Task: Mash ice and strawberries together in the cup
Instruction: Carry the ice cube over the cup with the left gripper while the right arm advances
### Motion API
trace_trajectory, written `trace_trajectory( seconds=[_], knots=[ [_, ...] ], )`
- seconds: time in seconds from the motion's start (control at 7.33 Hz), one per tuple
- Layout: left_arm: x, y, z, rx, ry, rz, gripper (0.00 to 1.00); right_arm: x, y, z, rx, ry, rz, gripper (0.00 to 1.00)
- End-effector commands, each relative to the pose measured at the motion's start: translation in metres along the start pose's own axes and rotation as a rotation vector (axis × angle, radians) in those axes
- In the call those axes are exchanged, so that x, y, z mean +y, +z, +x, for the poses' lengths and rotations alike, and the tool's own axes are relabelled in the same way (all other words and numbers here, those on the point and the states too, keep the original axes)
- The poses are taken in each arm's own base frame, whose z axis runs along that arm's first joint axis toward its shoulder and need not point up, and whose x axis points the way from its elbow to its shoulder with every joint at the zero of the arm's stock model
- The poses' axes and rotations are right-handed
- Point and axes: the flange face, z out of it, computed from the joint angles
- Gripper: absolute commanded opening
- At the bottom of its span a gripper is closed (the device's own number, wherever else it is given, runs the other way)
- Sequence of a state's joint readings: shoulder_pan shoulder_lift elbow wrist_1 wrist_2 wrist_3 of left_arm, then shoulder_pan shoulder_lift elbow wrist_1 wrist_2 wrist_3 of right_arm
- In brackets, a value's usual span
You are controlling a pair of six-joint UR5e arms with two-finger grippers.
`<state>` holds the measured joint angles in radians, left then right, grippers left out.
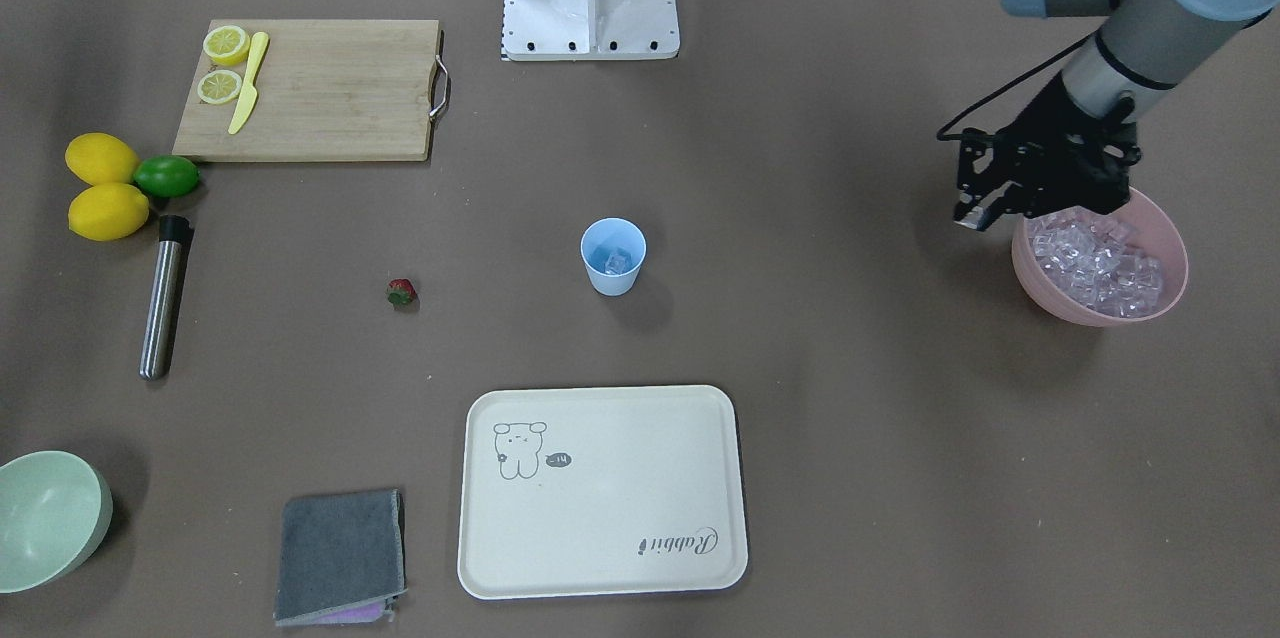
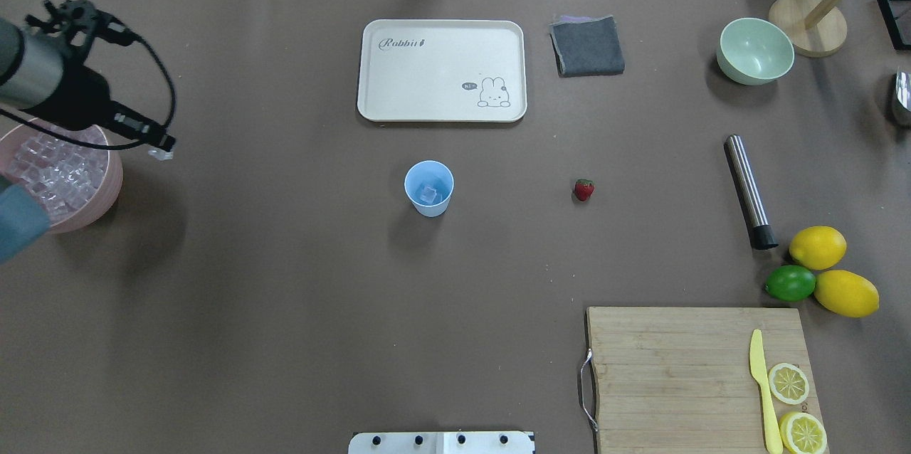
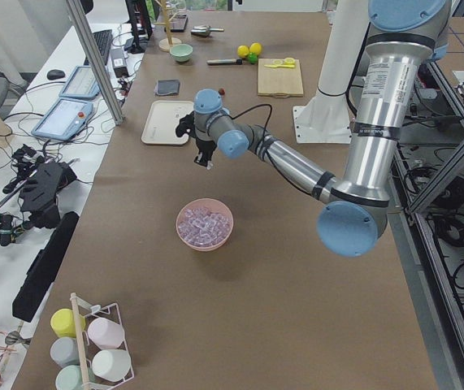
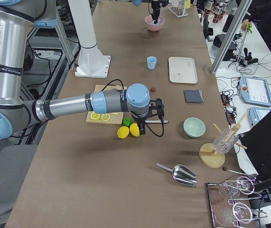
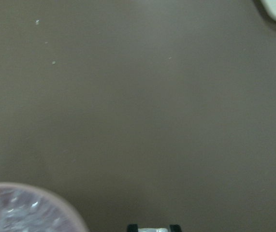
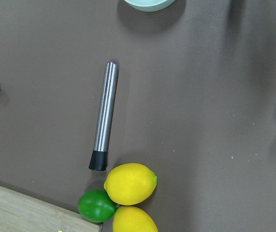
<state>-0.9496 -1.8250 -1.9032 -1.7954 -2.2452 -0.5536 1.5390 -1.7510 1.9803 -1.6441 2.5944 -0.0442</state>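
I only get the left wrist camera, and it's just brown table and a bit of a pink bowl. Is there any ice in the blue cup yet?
Observer: Yes. The overhead view shows clear ice lying inside the cup.
Operator: Is the strawberry in there too?
Observer: No. The strawberry lies on the table, apart from the cup, toward the robot's right side.
Operator: Where's the other hand?
Observer: The right hand hangs above the lemons, far from the cup. Only the exterior right view shows it.
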Motion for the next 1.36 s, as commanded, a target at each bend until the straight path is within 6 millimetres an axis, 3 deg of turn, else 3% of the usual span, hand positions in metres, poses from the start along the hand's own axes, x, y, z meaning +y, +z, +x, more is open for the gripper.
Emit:
trace_trajectory(
  seconds=[0.0,0.14,0.41,0.55,0.82,1.23],
  knots=[
    [-0.035,0.031,0.117,0.081,-0.057,-0.045,0.0,-0.037,0.004,-0.037,-0.011,0.028,0.001,1.0],
    [-0.052,0.049,0.163,0.07,-0.072,-0.017,0.0,-0.052,0.009,-0.054,-0.018,0.033,-0.007,1.0],
    [-0.07,0.077,0.217,0.088,-0.107,-0.034,0.0,-0.082,0.033,-0.102,-0.028,0.048,-0.046,1.0],
    [-0.071,0.09,0.252,0.076,-0.122,-0.014,0.0,-0.087,0.048,-0.12,-0.034,0.035,-0.073,1.0],
    [-0.082,0.113,0.282,0.085,-0.112,0.005,0.0,-0.107,0.087,-0.184,-0.013,-0.005,-0.12,1.0],
    [-0.092,0.131,0.278,0.077,-0.121,0.04,0.0,-0.104,0.139,-0.233,0.025,-0.09,-0.182,1.0]
  ],
)
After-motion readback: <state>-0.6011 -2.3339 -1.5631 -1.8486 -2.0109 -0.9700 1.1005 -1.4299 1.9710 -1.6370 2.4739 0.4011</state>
